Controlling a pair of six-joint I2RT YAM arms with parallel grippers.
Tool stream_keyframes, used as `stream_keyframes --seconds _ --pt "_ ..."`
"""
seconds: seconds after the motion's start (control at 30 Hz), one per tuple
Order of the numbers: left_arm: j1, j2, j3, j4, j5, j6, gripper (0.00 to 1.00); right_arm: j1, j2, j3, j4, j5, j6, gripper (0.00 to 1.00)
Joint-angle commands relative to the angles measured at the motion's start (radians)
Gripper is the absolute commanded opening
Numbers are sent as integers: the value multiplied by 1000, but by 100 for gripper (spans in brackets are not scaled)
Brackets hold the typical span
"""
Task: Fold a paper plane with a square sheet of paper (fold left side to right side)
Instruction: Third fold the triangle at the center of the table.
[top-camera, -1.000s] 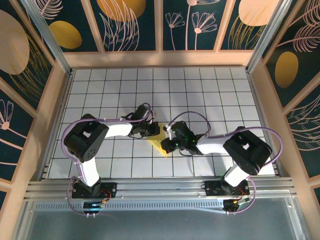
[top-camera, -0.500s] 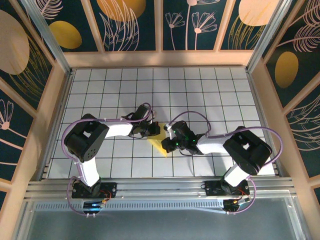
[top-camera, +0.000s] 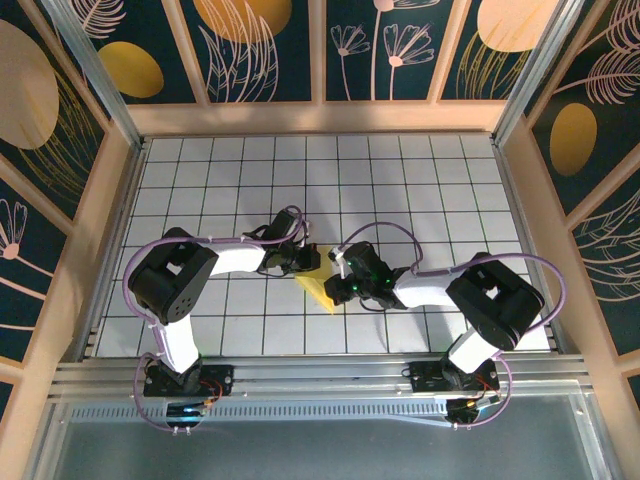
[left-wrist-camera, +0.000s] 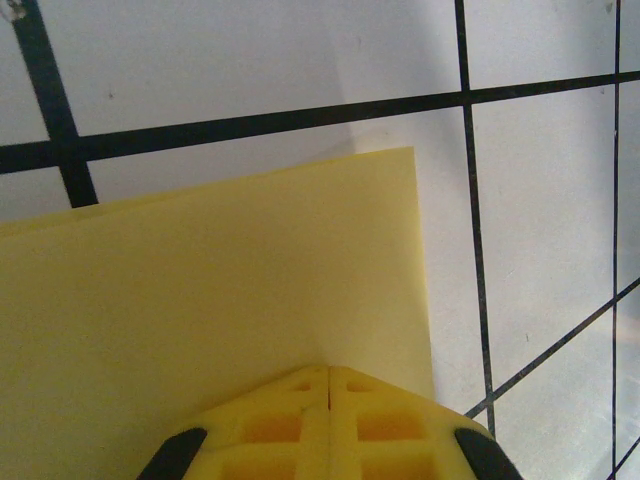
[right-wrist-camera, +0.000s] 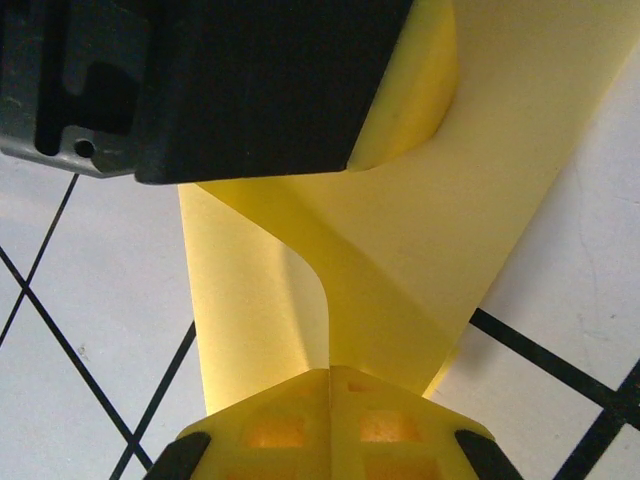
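1. Right gripper (right-wrist-camera: 328, 388) is clamped on a raised flap of the square sheet of paper (top-camera: 318, 291), at its 3 o'clock.
2. Left gripper (top-camera: 304, 257) is clenched, pressing the sheet near its 1 o'clock corner, mid-table.
3. Nothing has shifted in the last second; the fold looks stalled.

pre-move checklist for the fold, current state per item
1. Hold-down: the left gripper is shut, with its tips down on the square sheet of paper: ok.
2. Pinch: the right gripper is shut on a lifted flap of the sheet: ok, it looks pinched.
3. Sheet corner by the left gripper lies flat on the table: ok.
4. Fold pressed flat: not ok, the flap curves up in the right wrist view.
5. Edges lined up: cannot tell, the arms cover most of the sheet from above.
6. Room between the grippers: not ok, they nearly meet over the sheet.
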Motion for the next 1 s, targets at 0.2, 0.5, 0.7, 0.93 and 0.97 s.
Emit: stream_keyframes --seconds 0.2,0.5,0.7,0.93,0.97 --pt "-10 40 1 -46 -17 16 0 -8 -9 18 -21 28 -13 0" --pt "-11 43 2 -44 -17 16 0 -8 -2 21 -23 31 -16 0" --pt "-12 38 2 -41 -16 13 0 -7 17 22 -25 24 -16 0" --pt "-12 23 33 -57 -15 22 7 -6 32 6 -51 18 -15 0" --pt "-12 19 45 -65 -18 27 9 -6 34 1 -52 18 -12 0"
